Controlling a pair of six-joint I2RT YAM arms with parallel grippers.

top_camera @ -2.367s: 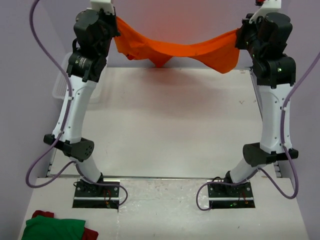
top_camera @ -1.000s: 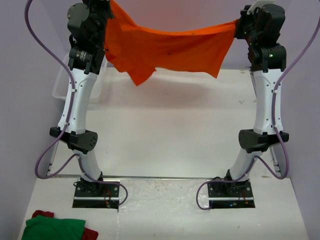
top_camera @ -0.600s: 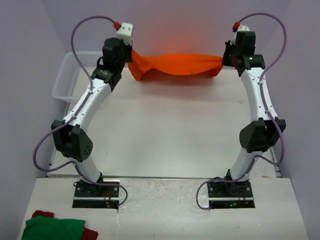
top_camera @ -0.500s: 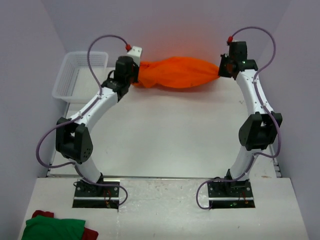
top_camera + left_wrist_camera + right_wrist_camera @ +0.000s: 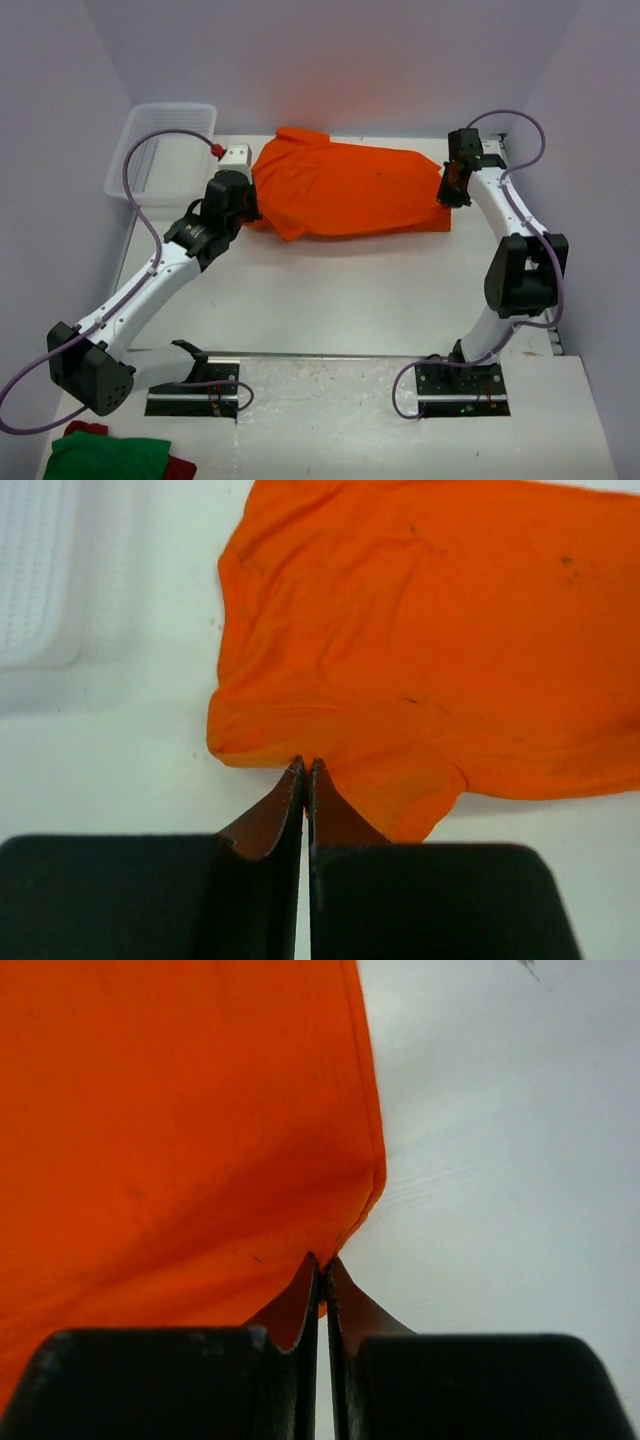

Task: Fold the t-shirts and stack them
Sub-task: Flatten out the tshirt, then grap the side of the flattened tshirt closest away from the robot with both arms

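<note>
An orange t-shirt lies partly on the far middle of a white table, its near edge held up between the two arms. The left gripper is clenched on the shirt's left edge by a sleeve. In its wrist view the closed tips meet right at the hem, and the fabric between them is too thin to make out. The right gripper is clenched on the shirt's right corner, and that view cuts off most of the shirt. A white basket sits at the far left. A green cloth over something red is cut off at the bottom-left edge.
</note>
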